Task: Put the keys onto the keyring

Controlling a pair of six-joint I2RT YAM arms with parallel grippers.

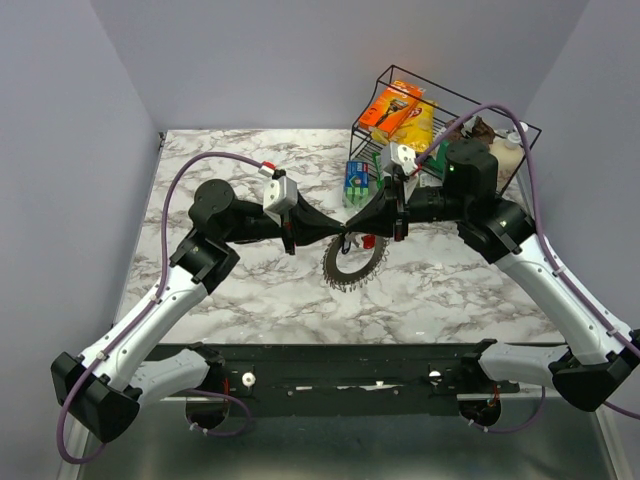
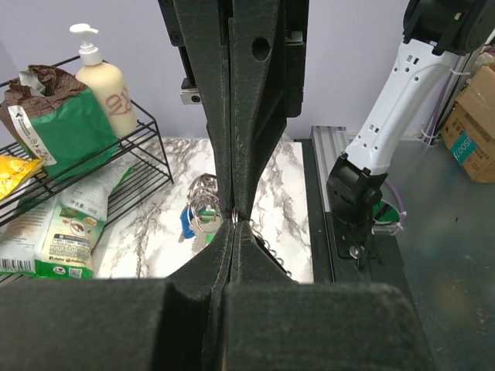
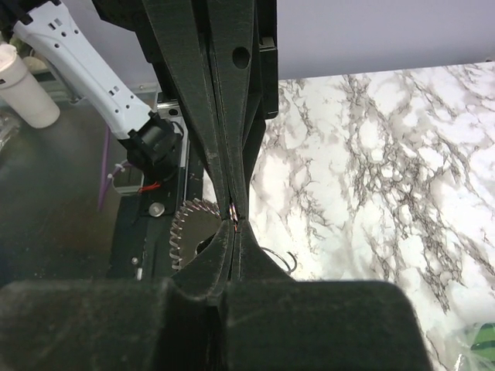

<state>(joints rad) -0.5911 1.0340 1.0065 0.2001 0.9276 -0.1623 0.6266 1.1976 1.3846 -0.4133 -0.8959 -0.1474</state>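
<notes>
At rear right, wire rack (image 1: 365, 140) holds orange box (image 1: 392, 105), bottle (image 2: 104, 93), seemingly snack bags (image 2: 58, 224).

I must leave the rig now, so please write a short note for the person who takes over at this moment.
Left tool: shut, tip to tip with the right tool, a silver glint pinched at its tips.
Right tool: shut; what it holds, if anything, I cannot tell.
Keyring: right under the meeting tips, many keys already on it.
A blue-headed key hangs at the meeting tips by small rings.
Left to do: thread it, and any other loose keys.
</notes>
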